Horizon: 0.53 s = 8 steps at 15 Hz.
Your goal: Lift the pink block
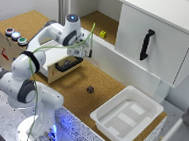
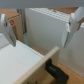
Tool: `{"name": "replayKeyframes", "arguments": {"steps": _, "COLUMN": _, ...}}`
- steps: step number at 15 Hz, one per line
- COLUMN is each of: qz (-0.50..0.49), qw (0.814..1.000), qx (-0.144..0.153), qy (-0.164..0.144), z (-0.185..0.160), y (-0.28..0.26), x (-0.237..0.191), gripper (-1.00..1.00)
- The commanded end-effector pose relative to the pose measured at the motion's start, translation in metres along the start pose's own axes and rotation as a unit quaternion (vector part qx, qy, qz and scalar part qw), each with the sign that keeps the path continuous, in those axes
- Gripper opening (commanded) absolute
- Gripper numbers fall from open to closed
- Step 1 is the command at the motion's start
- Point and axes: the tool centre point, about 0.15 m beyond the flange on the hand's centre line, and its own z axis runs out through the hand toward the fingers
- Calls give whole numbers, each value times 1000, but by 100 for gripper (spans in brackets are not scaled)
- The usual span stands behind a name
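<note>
Above the middle of the exterior view, slightly left, the claw [image 1: 80, 49] hangs over the wooden drawer box [image 1: 58, 69], on the end of the white arm [image 1: 29, 68] that rises from the lower left of the frame. The wrist view shows the claw [image 2: 41, 30] with its two fingers [image 2: 7, 27] spread wide apart and nothing held between them. Below them lie the pale inside of the drawer [image 2: 17, 62], its wooden front and a black handle [image 2: 55, 68].

The pink block cannot be picked out with certainty in either view. A small dark cube [image 1: 90, 89] sits alone on the cork tabletop [image 1: 109, 81] near the centre of the exterior view, well apart from the claw, but it is too small to judge its colour. A yellow object [image 1: 103, 34] rests further back, at upper centre.

At upper left, a wooden box [image 1: 4, 47] carries three round buttons: red [image 1: 9, 31], blue [image 1: 15, 35] and green [image 1: 22, 41]. A red mark on its side is too blurred to read. No other writing is legible.

At upper right stands a white cabinet [image 1: 160, 53] with a black handle [image 1: 146, 43], and at lower right a white plastic tub [image 1: 127, 115]
</note>
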Motion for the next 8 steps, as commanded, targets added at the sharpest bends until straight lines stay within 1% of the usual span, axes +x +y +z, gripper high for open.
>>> {"name": "replayKeyframes", "arguments": {"steps": 1, "qz": -11, "qw": 991, "qx": -12, "qy": -130, "z": -2, "y": -48, "x": 98, "gripper": 100}}
{"name": "replayKeyframes", "arguments": {"steps": 2, "qz": -22, "qw": 991, "qx": -6, "qy": -130, "z": 1, "y": -60, "x": 108, "gripper": 100}}
{"name": "replayKeyframes", "arguments": {"steps": 3, "qz": -39, "qw": 992, "qx": 0, "qy": -117, "z": 1, "y": -74, "x": 122, "gripper": 100}}
{"name": "replayKeyframes", "arguments": {"steps": 5, "qz": -84, "qw": 991, "qx": 18, "qy": -104, "z": 3, "y": -97, "x": 147, "gripper": 100}}
{"name": "replayKeyframes", "arguments": {"steps": 8, "qz": -142, "qw": 984, "qx": 45, "qy": -97, "z": 11, "y": -117, "x": 173, "gripper": 100}}
